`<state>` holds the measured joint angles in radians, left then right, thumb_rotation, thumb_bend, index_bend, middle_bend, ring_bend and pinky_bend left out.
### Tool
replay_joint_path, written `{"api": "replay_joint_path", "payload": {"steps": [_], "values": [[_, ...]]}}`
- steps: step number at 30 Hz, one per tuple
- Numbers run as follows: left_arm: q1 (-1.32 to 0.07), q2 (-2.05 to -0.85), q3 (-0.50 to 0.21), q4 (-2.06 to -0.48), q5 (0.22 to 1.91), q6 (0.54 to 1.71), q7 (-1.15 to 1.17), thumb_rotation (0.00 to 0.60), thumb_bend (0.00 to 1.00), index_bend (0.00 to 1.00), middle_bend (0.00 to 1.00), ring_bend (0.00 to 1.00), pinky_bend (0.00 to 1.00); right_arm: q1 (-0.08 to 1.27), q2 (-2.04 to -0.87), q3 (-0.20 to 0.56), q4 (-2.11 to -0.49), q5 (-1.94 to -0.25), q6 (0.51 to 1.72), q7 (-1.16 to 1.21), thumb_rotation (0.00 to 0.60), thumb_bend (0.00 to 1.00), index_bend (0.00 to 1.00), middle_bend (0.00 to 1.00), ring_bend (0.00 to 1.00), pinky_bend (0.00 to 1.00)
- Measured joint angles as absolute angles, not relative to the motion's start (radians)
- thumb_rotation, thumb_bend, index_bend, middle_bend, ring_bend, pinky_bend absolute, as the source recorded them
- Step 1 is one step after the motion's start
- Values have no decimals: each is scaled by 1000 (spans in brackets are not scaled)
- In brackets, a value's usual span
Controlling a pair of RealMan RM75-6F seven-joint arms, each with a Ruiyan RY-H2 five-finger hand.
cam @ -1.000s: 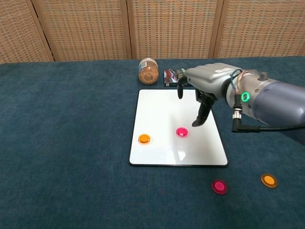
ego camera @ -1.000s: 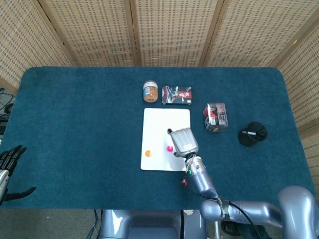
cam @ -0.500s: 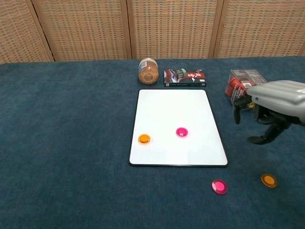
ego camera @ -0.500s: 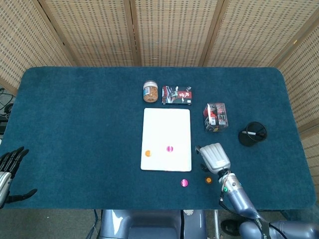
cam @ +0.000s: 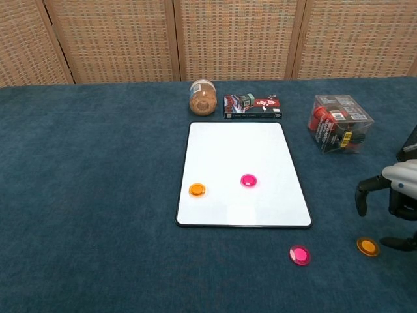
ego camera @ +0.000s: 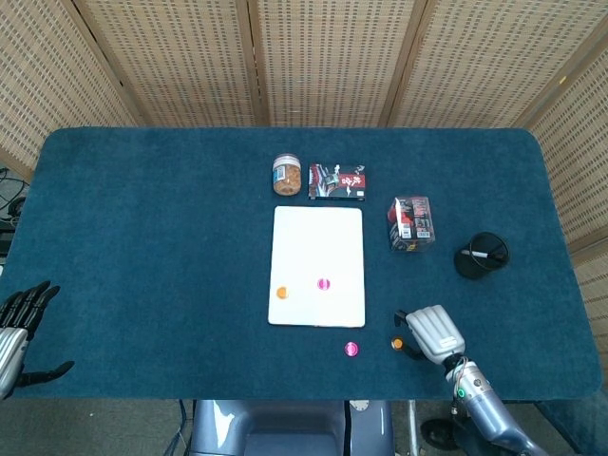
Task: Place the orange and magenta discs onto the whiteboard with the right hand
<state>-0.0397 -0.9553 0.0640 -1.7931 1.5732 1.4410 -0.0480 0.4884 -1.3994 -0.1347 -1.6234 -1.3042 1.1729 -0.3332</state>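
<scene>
From my chest camera, the right hand (cam: 393, 202) is cut off by the frame's right edge; I see only a couple of dark fingers and a pale knuckle, just right of the orange disc on the cloth (cam: 367, 246). I can't tell whether anything sits in that palm. In the head view the same hand covers the cloth just right of that disc, and its dark fingertips stick out at its left, by the disc. The left hand (ego camera: 19, 332) is clipped by the head view's left edge, far left of that disc. The labels on the flat box (ego camera: 337, 181) and the clear box (ego camera: 412, 222) are too small for me to read. What lies inside the black round thing (ego camera: 482, 255) I can't make out.
</scene>
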Motion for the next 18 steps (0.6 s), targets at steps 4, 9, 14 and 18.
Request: {"api": "replay_joint_path", "payload": {"steps": [4, 9, 14, 18], "values": [[-40, -957, 64, -1793, 1572, 1440, -45, 600, 0, 0, 0, 0, 0, 462, -1430, -142, -1574, -1351, 1177, -308, 600, 311, 425, 998, 1000, 1000], [-40, -956, 63, -1795, 1573, 1443, -46, 600, 0, 0, 0, 0, 0, 448, -1455, -137, -1537, -1367, 1172, -304, 600, 311, 425, 998, 1000, 1000], [-38, -954, 63, -1794, 1574, 1446, -54, 600, 0, 0, 0, 0, 0, 440, -1471, -120, -1524, -1368, 1151, -311, 600, 311, 425, 998, 1000, 1000], [-38, -952, 64, -1793, 1575, 1446, -57, 600, 0, 0, 0, 0, 0, 437, -1478, -109, -1522, -1362, 1134, -325, 600, 311, 425, 998, 1000, 1000]]}}
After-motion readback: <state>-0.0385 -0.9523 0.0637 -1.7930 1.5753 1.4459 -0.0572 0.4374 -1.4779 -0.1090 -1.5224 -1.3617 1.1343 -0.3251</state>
